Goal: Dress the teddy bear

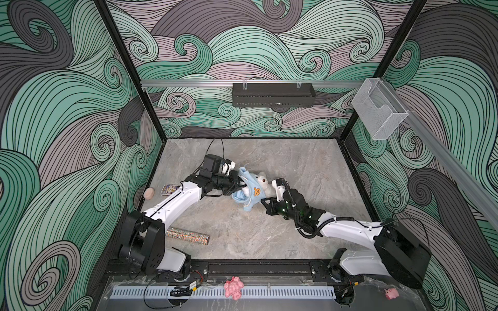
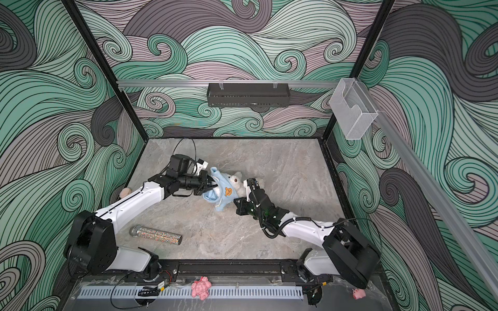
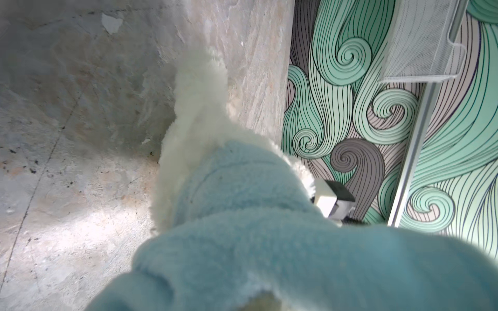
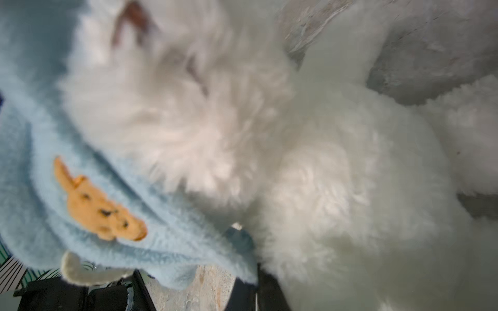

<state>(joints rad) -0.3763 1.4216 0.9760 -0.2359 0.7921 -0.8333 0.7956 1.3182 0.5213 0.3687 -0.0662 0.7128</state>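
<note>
With left tool [image 1: 238, 183] and right tool [image 1: 263, 201] pinched shut on the blue hoodie [image 1: 248, 185] — stretch wide, ease gently down the teddy bear [image 1: 262, 180].

Robot test cell, probably in a lab. Enclosure walls [image 1: 242, 40] printed with green and grey swirls, black frame posts [image 1: 129, 70], a stone-look tabletop [image 1: 269, 237]. A left arm [image 1: 177, 200] and right arm [image 1: 350, 229] are bolted to a front rail [image 1: 256, 268], beside a slotted cable duct [image 1: 269, 292].

left pincer [image 1: 236, 183] clamped, left arm [image 1: 177, 200] stretched forward | right pincer [image 1: 265, 202] clamped, right arm [image 1: 347, 229] reaching inward
</note>
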